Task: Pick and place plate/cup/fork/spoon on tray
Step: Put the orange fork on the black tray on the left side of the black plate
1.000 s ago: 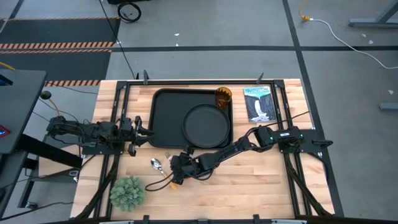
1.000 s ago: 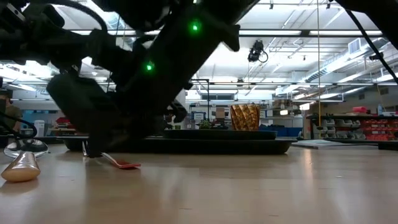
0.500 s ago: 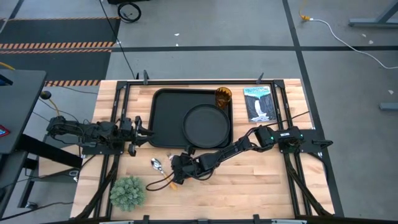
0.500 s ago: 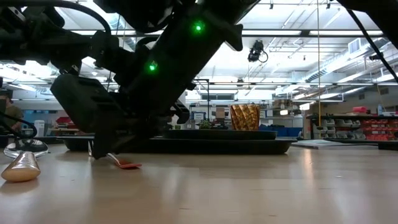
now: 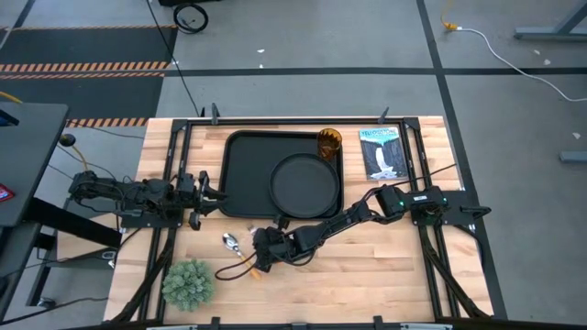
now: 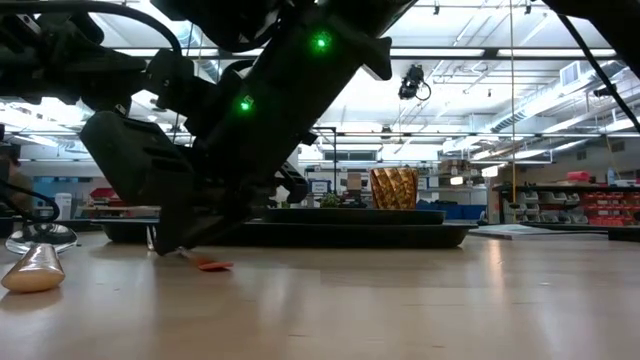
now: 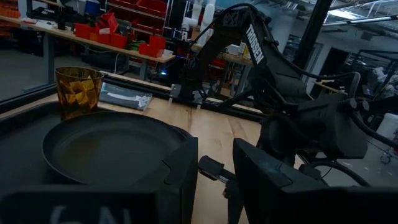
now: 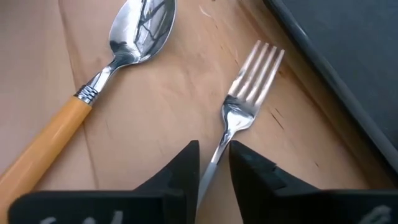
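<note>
While fork (image 8: 245,99) lies off tray (image 5: 240,174) | right gripper (image 8: 214,163) nearly pinches neck, 7 o'clock | left gripper (image 7: 214,171) part-open, empty, 9 o'clock

Tray (image 5: 240,174) and plate (image 5: 304,184) black; cup (image 5: 329,143) translucent amber; spoon (image 8: 106,74) silver bowl, orange handle; fork (image 8: 245,102) silver tines.

The fork (image 8: 244,102) has its neck between the right gripper's (image 8: 213,163) fingers (image 8: 180,169).
</note>
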Motion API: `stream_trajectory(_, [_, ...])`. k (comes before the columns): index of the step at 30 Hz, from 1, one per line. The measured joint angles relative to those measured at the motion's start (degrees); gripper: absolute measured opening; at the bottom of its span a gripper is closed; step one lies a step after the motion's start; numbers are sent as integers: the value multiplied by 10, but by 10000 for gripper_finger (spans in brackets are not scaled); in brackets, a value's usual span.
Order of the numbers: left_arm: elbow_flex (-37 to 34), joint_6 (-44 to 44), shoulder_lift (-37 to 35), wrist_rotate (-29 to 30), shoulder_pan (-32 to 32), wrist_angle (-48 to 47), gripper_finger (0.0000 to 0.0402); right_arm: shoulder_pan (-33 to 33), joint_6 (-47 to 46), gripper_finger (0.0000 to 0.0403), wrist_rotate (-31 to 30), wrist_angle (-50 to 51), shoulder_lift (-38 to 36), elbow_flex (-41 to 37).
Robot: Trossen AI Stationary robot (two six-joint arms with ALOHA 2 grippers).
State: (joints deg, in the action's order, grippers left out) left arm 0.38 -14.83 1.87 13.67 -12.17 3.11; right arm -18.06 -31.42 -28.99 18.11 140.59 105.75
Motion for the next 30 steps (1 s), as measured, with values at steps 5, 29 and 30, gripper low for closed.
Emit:
stream_trajectory(5, [0, 2, 0, 0, 0, 0, 110, 0, -5, 71, 4, 2, 0, 0])
stream_trajectory(29, [0, 4, 0, 0, 0, 0, 110, 0, -6, 20, 24, 11, -11, 0])
stream_trajectory(30, [0, 4, 0, 0, 0, 0, 110, 0, -6, 20, 24, 10, -14, 0])
